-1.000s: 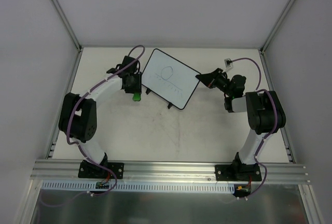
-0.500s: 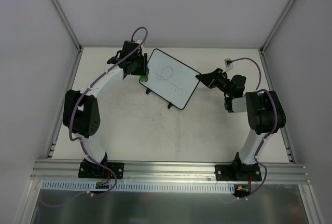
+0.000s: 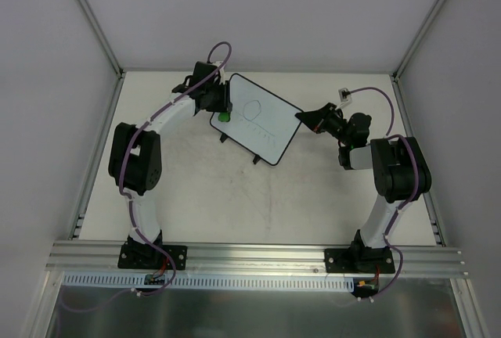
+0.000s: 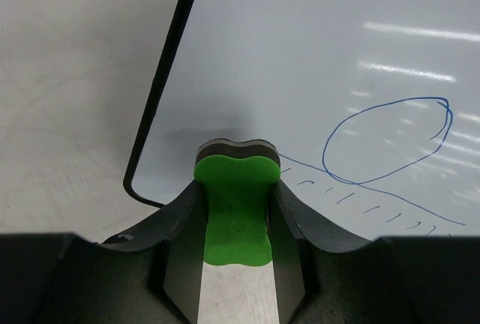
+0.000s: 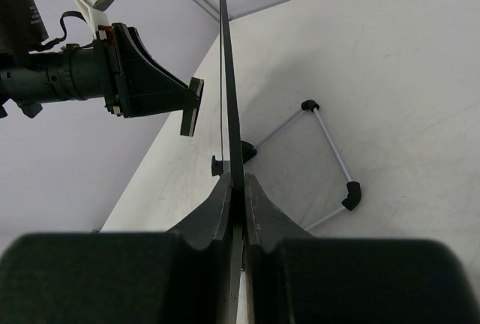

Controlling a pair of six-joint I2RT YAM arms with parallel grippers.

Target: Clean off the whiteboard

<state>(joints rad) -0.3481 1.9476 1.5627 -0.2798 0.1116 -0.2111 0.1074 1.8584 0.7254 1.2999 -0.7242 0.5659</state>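
Observation:
The whiteboard [image 3: 258,117] stands tilted on the table's far middle, with a blue drawn loop and strokes [image 4: 390,140] on it. My left gripper [image 3: 222,111] is shut on the green eraser [image 4: 235,208], whose dark felt tip rests against the board's lower left part, just left of the drawing. My right gripper [image 3: 307,117] is shut on the board's right edge [image 5: 229,99]; the right wrist view sees the board edge-on with my left gripper [image 5: 187,106] beside it.
The board's wire stand with black feet [image 5: 330,151] rests on the table behind the board. Metal frame posts and white walls enclose the table [image 3: 235,197] on three sides.
My left gripper has moved up and to the right with the green eraser, from beside the board's left edge onto its surface. The right gripper has not moved.

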